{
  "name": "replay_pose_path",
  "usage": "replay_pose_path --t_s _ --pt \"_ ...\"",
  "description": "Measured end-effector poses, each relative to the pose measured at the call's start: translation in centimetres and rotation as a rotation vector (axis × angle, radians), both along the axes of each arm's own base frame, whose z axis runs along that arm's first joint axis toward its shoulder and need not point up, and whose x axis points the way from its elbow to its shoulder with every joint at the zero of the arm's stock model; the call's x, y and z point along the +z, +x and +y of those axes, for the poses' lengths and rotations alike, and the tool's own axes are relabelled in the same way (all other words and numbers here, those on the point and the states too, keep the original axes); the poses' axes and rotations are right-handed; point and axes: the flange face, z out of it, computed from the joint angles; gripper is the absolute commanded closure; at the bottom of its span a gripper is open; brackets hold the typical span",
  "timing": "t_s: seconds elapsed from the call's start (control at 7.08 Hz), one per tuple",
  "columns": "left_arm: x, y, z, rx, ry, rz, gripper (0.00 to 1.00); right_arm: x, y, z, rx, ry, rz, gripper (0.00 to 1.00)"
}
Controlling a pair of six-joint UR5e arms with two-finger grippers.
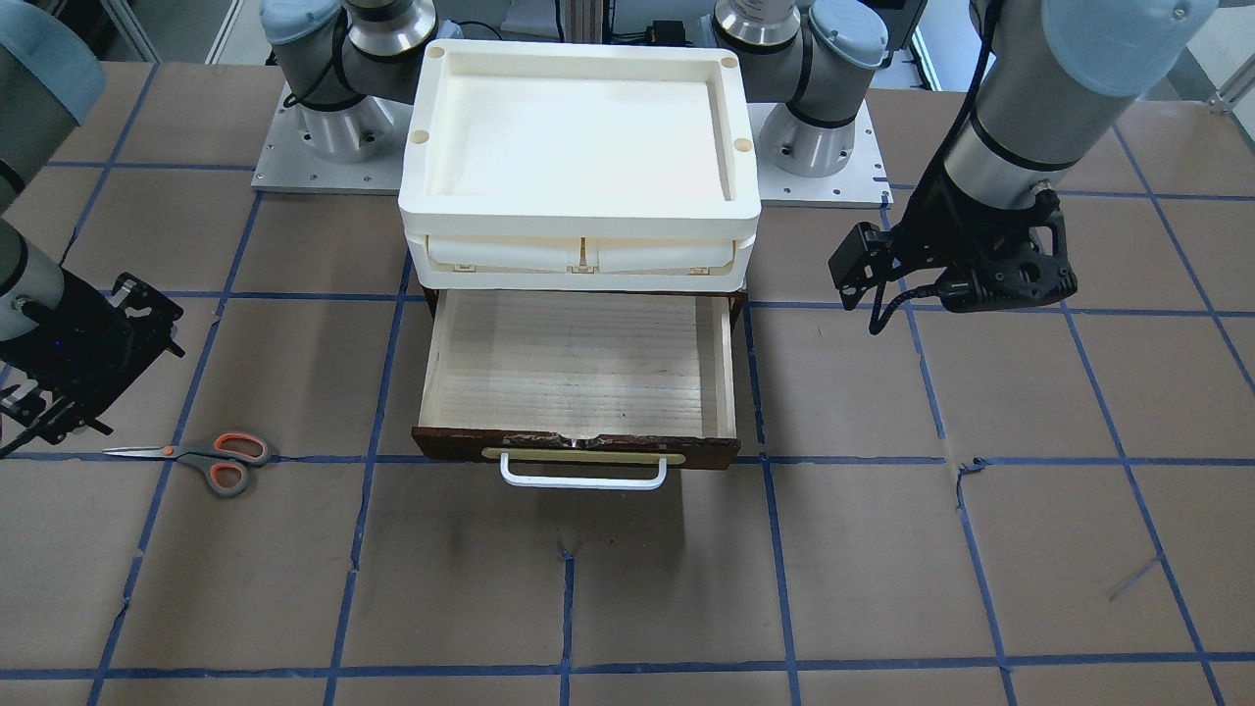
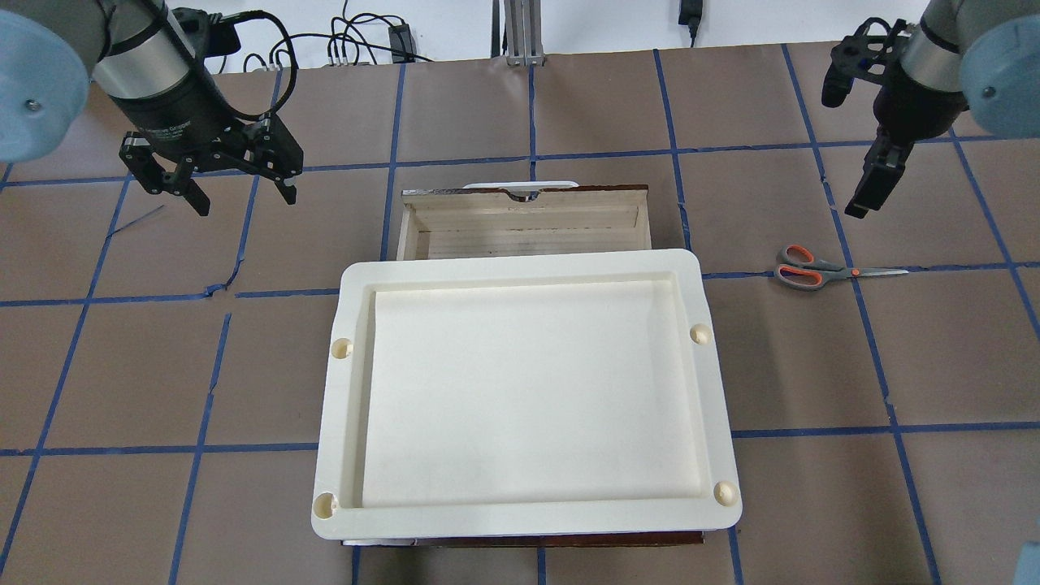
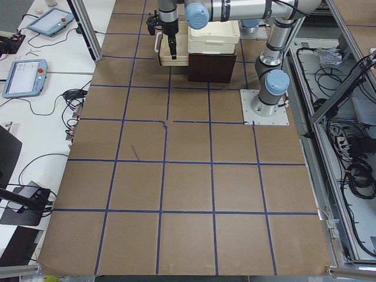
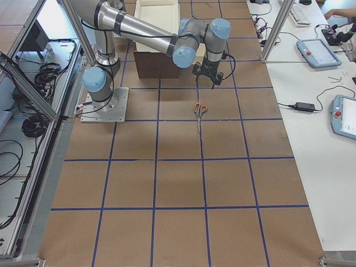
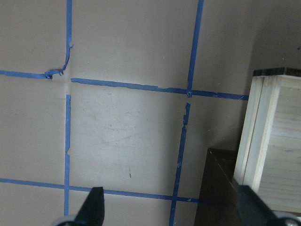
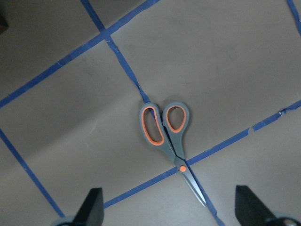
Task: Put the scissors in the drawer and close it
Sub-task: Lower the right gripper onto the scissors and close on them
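The scissors (image 1: 201,458) lie flat on the table (image 1: 980,588), blades shut, not in the drawer. Their long axis runs across the table, parallel to the drawer's front and along a strip of blue tape (image 1: 882,460). The tips point toward the robot's right and away from the drawer, with the orange-lined loops on the drawer side. They sit well off to the robot's right of the drawer, about level with its front.

Above them hangs the right gripper (image 2: 863,199), clear of them, its fingers (image 6: 94,207) set wide apart with the scissors framed between them in the wrist view.

The drawer (image 1: 578,368) stands pulled out, its pale wood floor bare and its white bar handle (image 1: 583,478) facing away from the robot. It slides from a dark brown cabinet (image 3: 211,67) that carries a cream tray-topped box (image 2: 520,382).

On the other side, the left gripper (image 2: 244,197) hovers above the table near the drawer's outer corner, its fingers spread and holding nothing.

The tabletop is brown, matte and marked into squares by blue tape, which is torn and lifted in places. Both arm bases bolt to grey plates (image 1: 824,186) behind the box. White benches with control pendants (image 3: 23,76) and cables run along the table's far side, behind aluminium posts.
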Motion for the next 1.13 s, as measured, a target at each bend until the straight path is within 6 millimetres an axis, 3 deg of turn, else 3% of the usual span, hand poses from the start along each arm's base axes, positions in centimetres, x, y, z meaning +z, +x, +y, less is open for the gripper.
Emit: replay_pose_path --t_s 0.28,0.71,0.85,1.13 --pt "-0.1 0.0 0.0 -0.001 0.001 0.0 0.0 -5.6 -0.9 1.1 0.192 -0.032 0.004 0.0" --pt "-0.1 0.1 0.0 -0.003 0.0 0.0 0.0 -12.2 -4.0 2.0 0.467 -0.079 -0.03 0.0" --pt "-0.1 0.1 0.0 -0.003 0.0 0.0 0.0 -14.0 -5.4 2.0 0.499 -0.082 -0.035 0.01" --pt "-0.1 0.1 0.0 -0.003 0.0 0.0 0.0 -16.1 -6.3 2.1 0.529 -0.081 -0.042 0.02"
